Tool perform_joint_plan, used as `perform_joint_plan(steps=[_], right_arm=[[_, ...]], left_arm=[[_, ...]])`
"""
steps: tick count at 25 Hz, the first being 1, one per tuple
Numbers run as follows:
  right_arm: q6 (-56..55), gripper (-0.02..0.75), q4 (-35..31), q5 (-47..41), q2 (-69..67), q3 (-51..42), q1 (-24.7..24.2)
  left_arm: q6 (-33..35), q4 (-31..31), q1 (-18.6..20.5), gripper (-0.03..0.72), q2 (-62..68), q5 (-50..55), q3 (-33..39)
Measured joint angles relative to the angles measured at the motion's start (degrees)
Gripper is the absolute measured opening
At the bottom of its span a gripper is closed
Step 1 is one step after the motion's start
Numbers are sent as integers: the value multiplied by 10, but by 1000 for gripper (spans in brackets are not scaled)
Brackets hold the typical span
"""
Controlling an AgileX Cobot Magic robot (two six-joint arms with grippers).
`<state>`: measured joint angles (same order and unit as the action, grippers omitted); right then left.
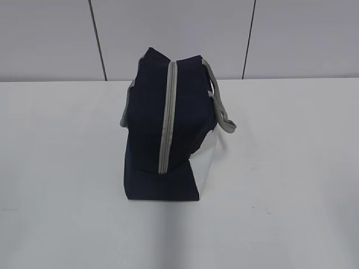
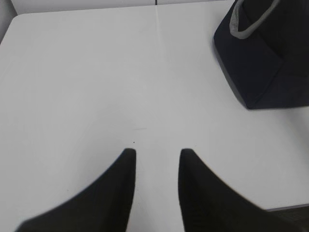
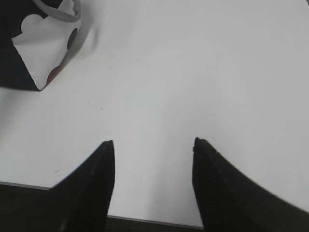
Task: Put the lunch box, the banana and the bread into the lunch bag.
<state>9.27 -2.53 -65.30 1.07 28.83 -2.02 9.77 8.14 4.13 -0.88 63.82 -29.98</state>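
A plain white tabletop (image 1: pixel 280 196) fills most of the scene — matte, evenly lit, with soft shadows. Behind it stands a pale grey panelled wall (image 1: pixel 50 39), split by thin dark vertical seams.

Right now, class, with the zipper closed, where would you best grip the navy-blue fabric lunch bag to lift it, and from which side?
Probably the grey handles: they arch free of the navy-blue fabric lunch bag at its top right in the exterior view, so approach from the right, above the table.
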Motion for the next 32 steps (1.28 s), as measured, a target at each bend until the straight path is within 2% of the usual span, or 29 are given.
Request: perform_joint_plan(steps=[21,23,27,32], right_arm=[[0,386,0,0,0,0,0],[0,386,0,0,0,0,0],[0,386,0,0,0,0,0],[0,386,0,0,0,0,0]], left_arm=[[0,-12,1,235,0,0,0],[-21,-33,1,235,0,0,0],[-139,-103,1,235,0,-1,0],[-177,-129,1,235,0,-1,0]])
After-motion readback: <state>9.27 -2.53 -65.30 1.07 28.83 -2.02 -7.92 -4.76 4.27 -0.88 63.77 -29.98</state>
